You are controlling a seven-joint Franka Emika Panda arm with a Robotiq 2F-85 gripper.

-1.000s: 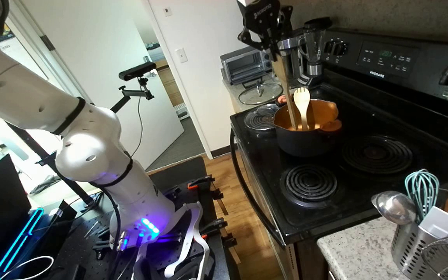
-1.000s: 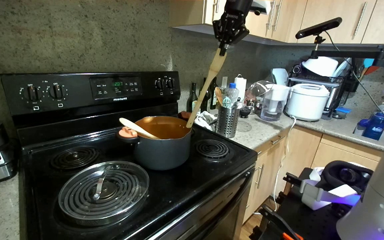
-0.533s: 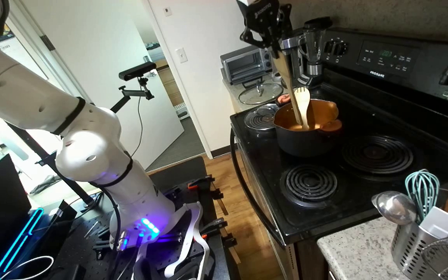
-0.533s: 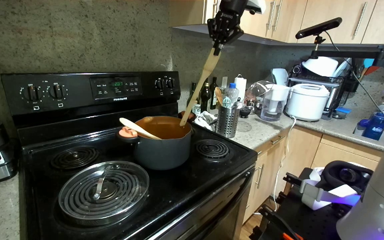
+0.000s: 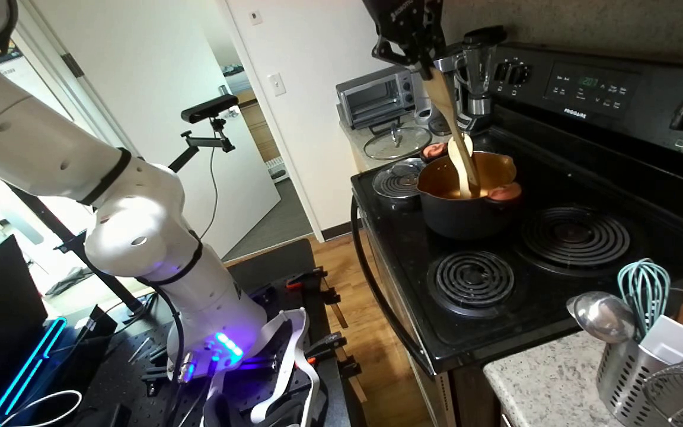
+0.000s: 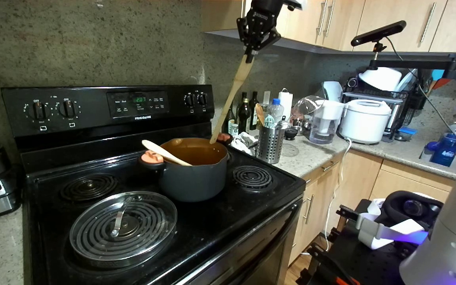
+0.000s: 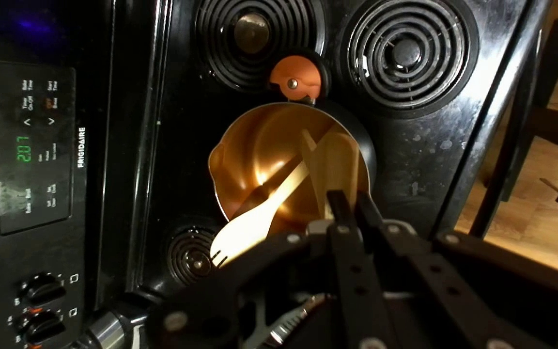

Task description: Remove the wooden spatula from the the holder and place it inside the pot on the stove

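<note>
Speckled grey stone wall (image 6: 113,47) backs a black electric stove (image 6: 208,221) with spiral coil burners, spread below a black two-fingered Robotiq gripper (image 6: 249,55). Pinched between its fingers is the brown wooden spatula (image 6: 232,95), held near the end of its broad flat blade, the long thin handle slanting down over the mouth of a round black pot (image 6: 192,182) with a copper-orange inside, beneath the gripper. Whether the handle's tip is below the rim, or touching anything, I cannot tell.

I judge the placing step to be in hand, handle first. Next should come lowering until the handle meets the pot's bottom, and only then parting the fingers; let go too high, the spatula may topple.

Beneath the gripper, a pale wooden spork (image 7: 242,232) leans out of the pot and could crowd the way in. Farther off, a round clear glass lid (image 6: 120,215) covers one burner; a glass-jar blender (image 5: 478,76) stands behind the gripper in an exterior view.
</note>
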